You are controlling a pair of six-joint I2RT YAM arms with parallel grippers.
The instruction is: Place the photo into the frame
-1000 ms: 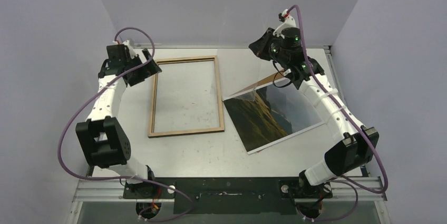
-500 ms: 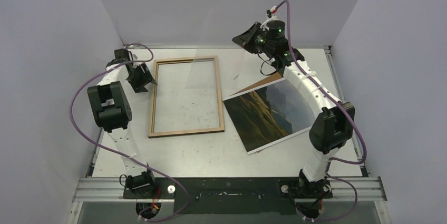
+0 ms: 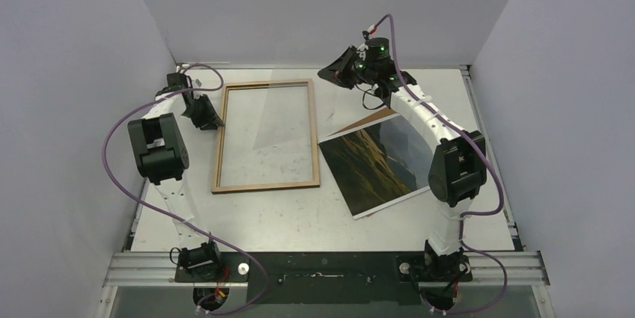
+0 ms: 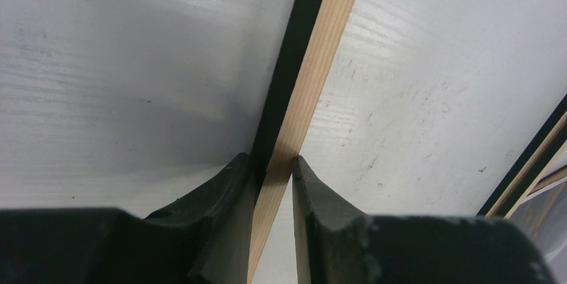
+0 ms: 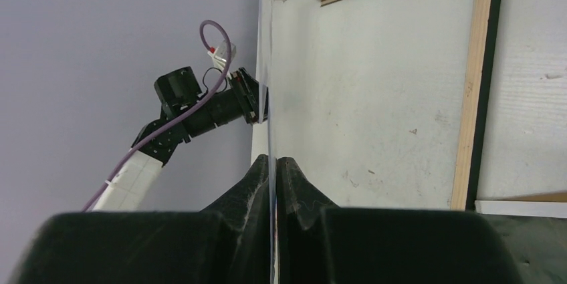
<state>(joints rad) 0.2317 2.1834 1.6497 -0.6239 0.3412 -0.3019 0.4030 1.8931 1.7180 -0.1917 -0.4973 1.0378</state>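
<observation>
The frame (image 3: 262, 185) lies flat on the table, left of centre, with its light wood back up. My left gripper (image 3: 205, 114) is at its left rim near the far corner. In the left wrist view the fingers (image 4: 267, 160) are shut on that rim (image 4: 321, 57), one on the black outer side and one on the wood edge. The photo (image 3: 374, 172) lies face up to the right of the frame. My right gripper (image 3: 333, 72) hovers above the frame's far right corner, shut (image 5: 273, 159) on the edge of a clear pane (image 5: 269, 63) that slants over the frame.
A plain brown backing board (image 3: 371, 118) pokes out from under the photo's far edge. Grey walls close in the table on the left, back and right. The left arm's elbow (image 3: 156, 150) stands high beside the frame's left side.
The left gripper came down from above the frame's far left corner and closed on its left rim. The right arm carried the clear pane leftward, from over the photo to over the frame.
</observation>
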